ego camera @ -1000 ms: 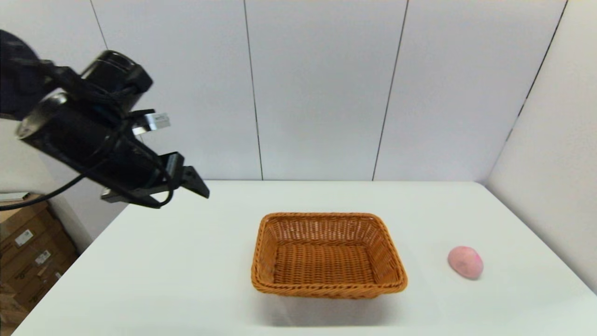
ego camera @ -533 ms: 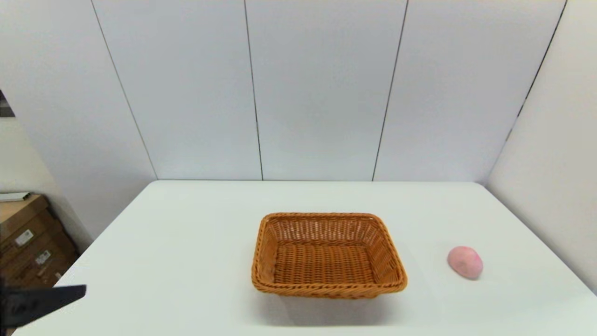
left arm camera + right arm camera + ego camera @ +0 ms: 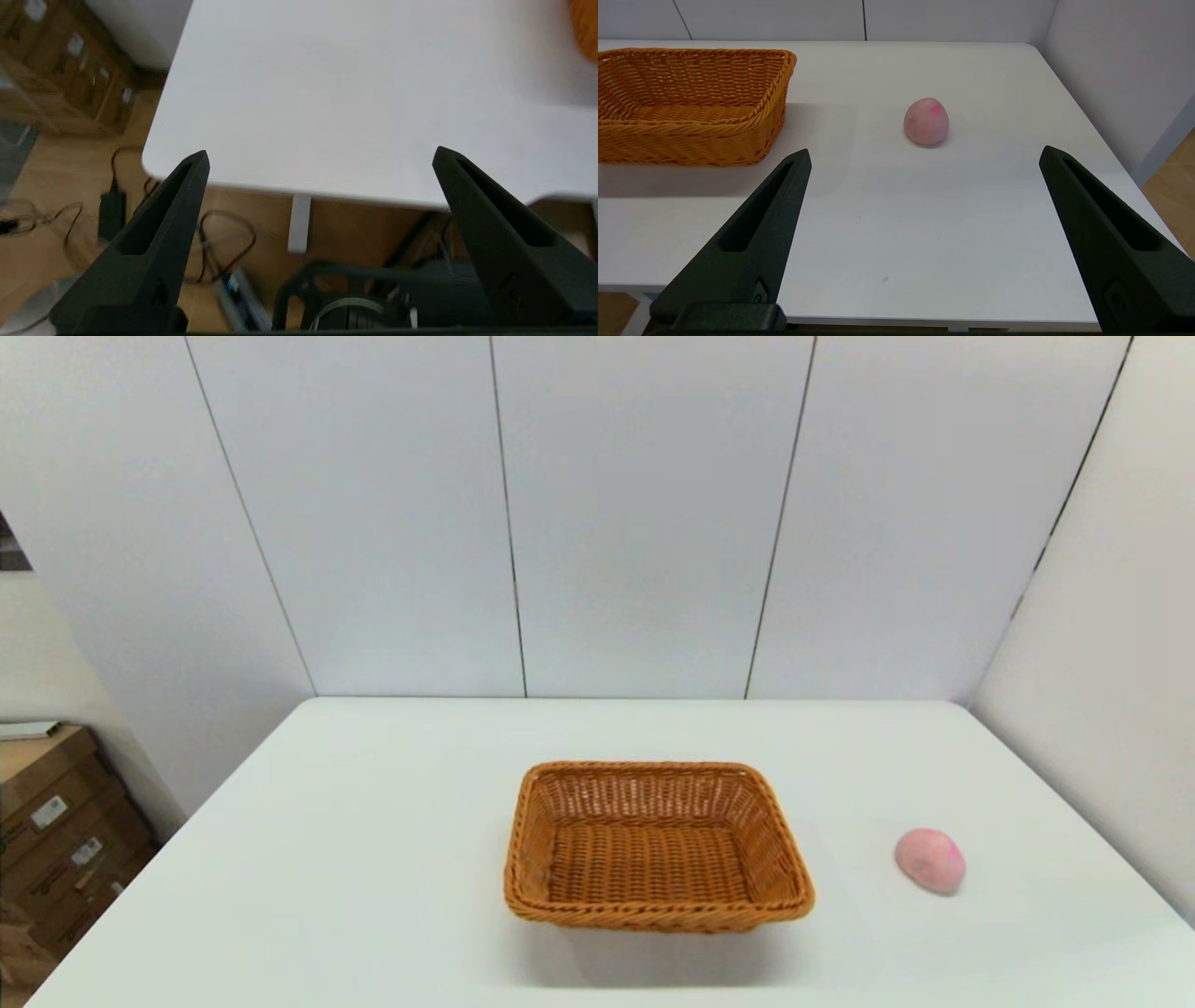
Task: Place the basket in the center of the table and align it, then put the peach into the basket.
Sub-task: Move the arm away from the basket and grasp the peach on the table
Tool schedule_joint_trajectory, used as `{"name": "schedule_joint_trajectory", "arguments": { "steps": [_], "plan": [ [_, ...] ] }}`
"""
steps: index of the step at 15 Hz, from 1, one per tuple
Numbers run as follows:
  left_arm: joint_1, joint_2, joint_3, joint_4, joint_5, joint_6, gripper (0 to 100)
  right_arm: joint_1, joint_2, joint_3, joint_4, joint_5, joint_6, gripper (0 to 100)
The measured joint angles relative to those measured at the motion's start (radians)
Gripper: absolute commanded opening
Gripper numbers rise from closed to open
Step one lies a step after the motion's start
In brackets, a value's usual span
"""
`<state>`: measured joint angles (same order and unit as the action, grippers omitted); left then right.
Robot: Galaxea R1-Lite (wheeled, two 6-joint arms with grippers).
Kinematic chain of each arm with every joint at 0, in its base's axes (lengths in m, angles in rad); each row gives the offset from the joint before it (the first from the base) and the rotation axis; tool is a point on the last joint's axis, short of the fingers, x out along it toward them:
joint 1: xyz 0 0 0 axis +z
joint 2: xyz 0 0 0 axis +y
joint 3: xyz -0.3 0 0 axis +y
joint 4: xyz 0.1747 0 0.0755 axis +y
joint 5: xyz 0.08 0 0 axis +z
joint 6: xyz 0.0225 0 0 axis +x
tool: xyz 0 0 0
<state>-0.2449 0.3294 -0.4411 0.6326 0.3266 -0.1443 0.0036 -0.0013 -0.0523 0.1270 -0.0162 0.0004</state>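
The basket (image 3: 658, 847) sits mid-table (image 3: 373, 859), empty. The peach (image 3: 926, 121) lies on the table to its right, well apart, ahead of the right gripper (image 3: 924, 156), fingers spread wide. The left gripper (image 3: 320, 156), likewise released, hangs off the near table edge.

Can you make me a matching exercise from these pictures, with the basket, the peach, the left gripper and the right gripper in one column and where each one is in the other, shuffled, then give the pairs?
Things:
1. basket
2. peach
3. left gripper
4. right gripper

Places or states:
A. open, at the table's near edge, facing the peach
B. empty, near the middle of the table
C. open, at the table's near left corner, floor cables below
D. lying on the bare table, to the right of the basket, apart from it

Pairs: 1-B, 2-D, 3-C, 4-A
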Motion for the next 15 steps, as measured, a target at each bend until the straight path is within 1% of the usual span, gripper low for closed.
{"name": "schedule_joint_trajectory", "arguments": {
  "steps": [3,5,6,9,12,15],
  "plan": [
    [0.002,-0.042,0.133,-0.228,-0.053,0.078,100,0.000,0.000,0.000,0.001,0.000,0.000,100],
    [0.003,-0.052,0.227,-0.376,-0.129,0.124,100,0.000,0.000,0.000,0.001,-0.001,0.000,100],
    [0.003,-0.055,0.265,-0.429,-0.164,0.129,100,0.000,0.000,0.000,0.001,-0.001,0.000,100],
    [0.003,-0.058,0.343,-0.517,-0.205,0.122,100,0.000,0.000,0.000,0.001,0.000,0.001,100],
    [0.006,-0.059,0.361,-0.524,-0.217,0.137,100,0.000,0.000,0.000,0.001,-0.001,0.005,100],
    [0.063,-0.057,0.363,-0.528,-0.203,0.182,100,0.001,0.000,0.000,0.001,0.000,0.008,100]
  ]
}}
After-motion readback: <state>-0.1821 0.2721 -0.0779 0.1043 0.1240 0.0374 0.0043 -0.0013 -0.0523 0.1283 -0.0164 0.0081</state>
